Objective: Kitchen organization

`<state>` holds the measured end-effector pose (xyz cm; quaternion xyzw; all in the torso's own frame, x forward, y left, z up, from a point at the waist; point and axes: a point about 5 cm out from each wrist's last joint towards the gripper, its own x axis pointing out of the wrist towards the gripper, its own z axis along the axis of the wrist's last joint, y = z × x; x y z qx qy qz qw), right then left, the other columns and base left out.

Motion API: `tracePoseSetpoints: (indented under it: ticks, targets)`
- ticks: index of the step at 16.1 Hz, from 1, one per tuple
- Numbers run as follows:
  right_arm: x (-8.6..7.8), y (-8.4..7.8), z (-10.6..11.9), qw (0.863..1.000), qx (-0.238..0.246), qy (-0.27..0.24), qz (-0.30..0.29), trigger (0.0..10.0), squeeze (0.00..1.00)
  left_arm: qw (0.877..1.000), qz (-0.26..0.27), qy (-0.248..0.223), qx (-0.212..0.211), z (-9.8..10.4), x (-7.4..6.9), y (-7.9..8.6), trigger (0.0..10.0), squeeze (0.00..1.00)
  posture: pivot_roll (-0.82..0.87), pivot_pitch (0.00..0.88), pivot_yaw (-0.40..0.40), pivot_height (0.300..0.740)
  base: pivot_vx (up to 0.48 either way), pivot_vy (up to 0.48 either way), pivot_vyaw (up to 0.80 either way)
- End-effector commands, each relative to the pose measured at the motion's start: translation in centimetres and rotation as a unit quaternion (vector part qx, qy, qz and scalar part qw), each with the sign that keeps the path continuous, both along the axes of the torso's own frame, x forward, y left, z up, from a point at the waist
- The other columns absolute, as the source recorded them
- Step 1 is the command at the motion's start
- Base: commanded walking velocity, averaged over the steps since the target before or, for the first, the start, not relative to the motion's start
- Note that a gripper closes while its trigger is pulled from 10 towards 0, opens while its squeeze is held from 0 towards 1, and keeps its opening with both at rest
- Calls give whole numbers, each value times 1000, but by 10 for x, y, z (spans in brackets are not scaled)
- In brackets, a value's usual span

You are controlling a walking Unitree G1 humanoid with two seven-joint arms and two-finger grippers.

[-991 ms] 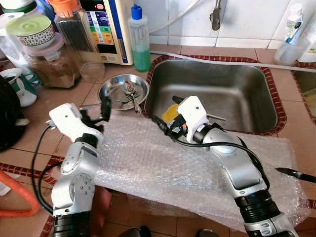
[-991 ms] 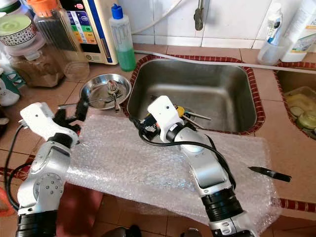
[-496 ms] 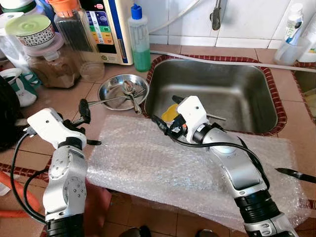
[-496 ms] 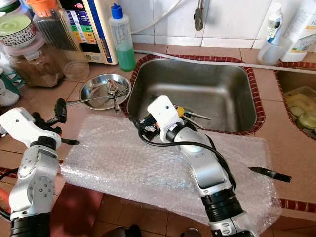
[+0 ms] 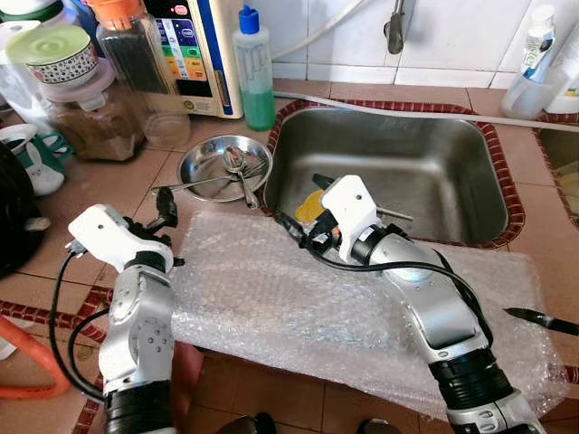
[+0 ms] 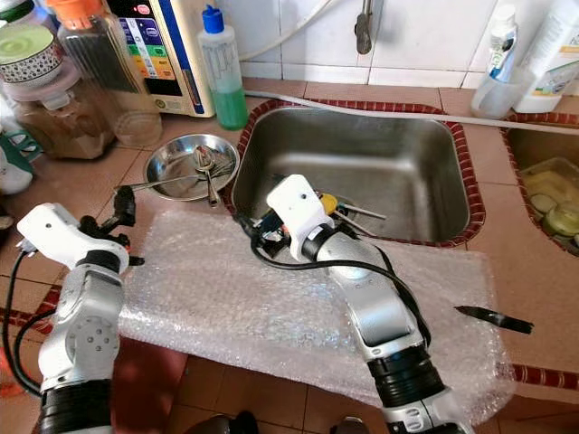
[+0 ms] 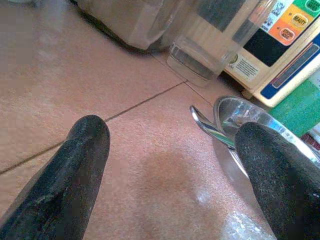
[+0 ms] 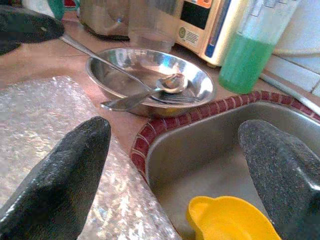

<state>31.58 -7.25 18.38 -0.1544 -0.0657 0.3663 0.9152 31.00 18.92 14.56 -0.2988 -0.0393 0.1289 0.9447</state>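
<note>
Left fingers: we see the left gripper (image 7: 170,170) spread wide, holding nothing, low over the bare bench (image 5: 109,181), just off the bubble wrap's (image 5: 298,298) left edge.
Right fingers: the right gripper (image 8: 175,170) is also wide and empty, hanging at the sink's (image 5: 398,172) near-left rim, above a yellow item (image 8: 230,220) in the basin.
Task thing: we take the steel dish (image 5: 224,166) of cutlery as the target; it sits on the bench just left of the sink, ahead of both grippers.
Long handle: one utensil handle (image 5: 185,185) sticks out of the dish toward the robot's left, its tip close to the left fingers (image 5: 167,206).
Key relation: the handle's long axis runs roughly left-right across the bench; we judge the left arm nearer its free end and the right arm nearer the dish rim.
Other: a knife (image 5: 541,318) lies on the wrap at far right, well apart.
</note>
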Motion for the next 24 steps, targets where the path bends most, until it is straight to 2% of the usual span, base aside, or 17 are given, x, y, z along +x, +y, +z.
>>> tracePoseSetpoints:
  ticks: [1, 4, 5, 6, 16, 17, 18, 24]
  targets:
    - [-7, 5, 4, 1000, 8, -4, 17, 10000, 0, 1000, 9, 0, -14, -3, 2, 5, 10000, 1000, -177, 194, 101, 740, 0, 0, 0]
    - [-12, 6, 4, 1000, 10, -3, 24, 10000, 0, 999, 10, -6, -41, -3, 9, 7, 10000, 1000, -193, 209, 95, 740, 0, 0, 0]
    - [-15, 6, 4, 1000, 8, -3, 26, 10000, 0, 999, 8, -9, -46, -3, 12, 6, 10000, 380, -201, 214, 93, 740, 0, 0, 0]
    - [-16, 5, 4, 1000, 7, -3, 27, 10000, 0, 998, 7, -9, -54, -3, 14, 4, 10000, 0, -212, 218, 89, 740, 0, 0, 0]
    - [-27, 7, 5, 999, -2, 5, 46, 10000, 0, 994, -27, -41, -95, 2, 35, -15, 10000, 0, -234, 232, 78, 740, 0, 0, 0]
    - [-28, 7, 4, 999, -2, 5, 46, 10000, 0, 994, -29, -46, -99, 3, 36, -16, 3529, 0, -232, 231, 79, 740, 0, 0, 0]
    - [-28, 9, 4, 999, -2, 5, 47, 10000, 0, 992, -30, -54, -108, 4, 38, -18, 0, 0, -233, 231, 81, 740, 0, 0, 0]
    - [-28, 11, 3, 999, 2, 7, 47, 10000, 0, 992, -29, -67, -106, 9, 41, -15, 0, 0, -224, 231, 88, 740, 0, 0, 0]
